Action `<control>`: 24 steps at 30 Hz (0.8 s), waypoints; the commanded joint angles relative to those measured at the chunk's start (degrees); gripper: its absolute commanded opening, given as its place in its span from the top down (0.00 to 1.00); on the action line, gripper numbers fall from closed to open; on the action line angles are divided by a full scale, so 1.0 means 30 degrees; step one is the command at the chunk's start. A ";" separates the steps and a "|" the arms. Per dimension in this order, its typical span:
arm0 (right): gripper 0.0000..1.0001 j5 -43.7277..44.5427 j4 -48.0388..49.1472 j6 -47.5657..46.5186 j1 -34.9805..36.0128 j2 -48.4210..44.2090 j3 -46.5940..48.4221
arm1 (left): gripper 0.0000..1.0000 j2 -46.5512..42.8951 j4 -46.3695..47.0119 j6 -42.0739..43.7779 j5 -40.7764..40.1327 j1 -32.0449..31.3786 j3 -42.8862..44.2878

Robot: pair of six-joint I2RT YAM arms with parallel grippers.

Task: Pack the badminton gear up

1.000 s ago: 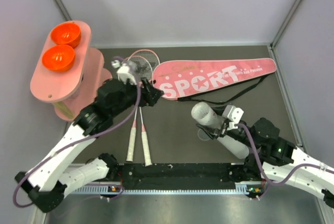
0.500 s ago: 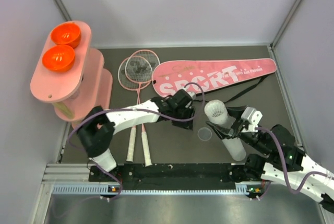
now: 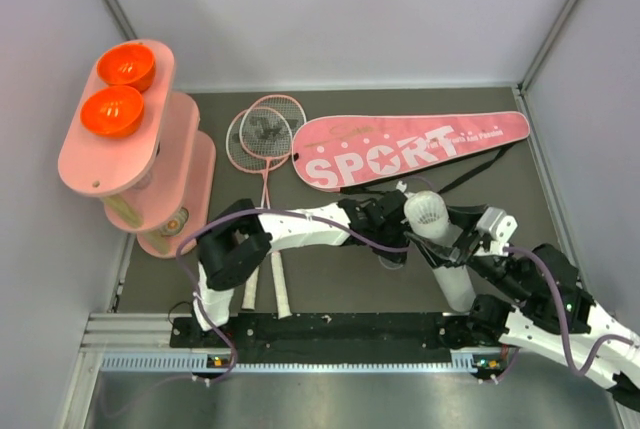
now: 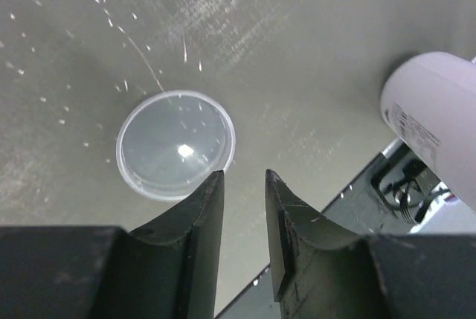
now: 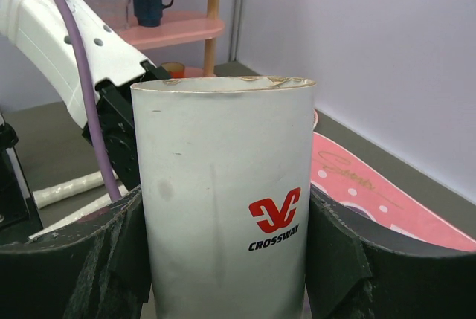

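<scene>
The long white cardboard tube [image 3: 440,249] stands tilted, with my right gripper [image 3: 458,252] shut on its body [image 5: 223,207]. Feathers of a shuttlecock [image 3: 425,211] show in its open top. A clear round lid [image 4: 176,144] lies flat on the table. My left gripper [image 4: 244,174] hovers right over the lid's near edge, its jaws a narrow gap apart with nothing between them; it sits beside the tube [image 3: 392,247]. Two pink-framed rackets [image 3: 262,136] lie at the left. The pink "SPORT" bag [image 3: 410,149] lies at the back.
A pink oval stand [image 3: 115,164] with two orange bowls [image 3: 112,109] rises at the left. The bag's black strap [image 3: 470,177] trails over the table behind the tube. Purple walls close in the back and sides. A black rail [image 3: 340,334] runs along the near edge.
My left arm has swung from the racket heads across to the lid beside the tube, and its jaws have narrowed. The right gripper has carried the tube a little to the right.
</scene>
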 commanded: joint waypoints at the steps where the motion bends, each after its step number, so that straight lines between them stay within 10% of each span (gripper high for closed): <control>1: 0.64 0.0730 -0.1562 0.0397 0.0054 -0.0556 0.0936 | 0.68 0.1350 0.0359 -0.0027 -0.1290 -0.0358 0.1522; 24: 0.64 0.0760 -0.2032 0.0749 0.0054 -0.0967 0.0937 | 0.74 0.4049 -0.3766 0.0237 -0.7384 -0.2057 0.3222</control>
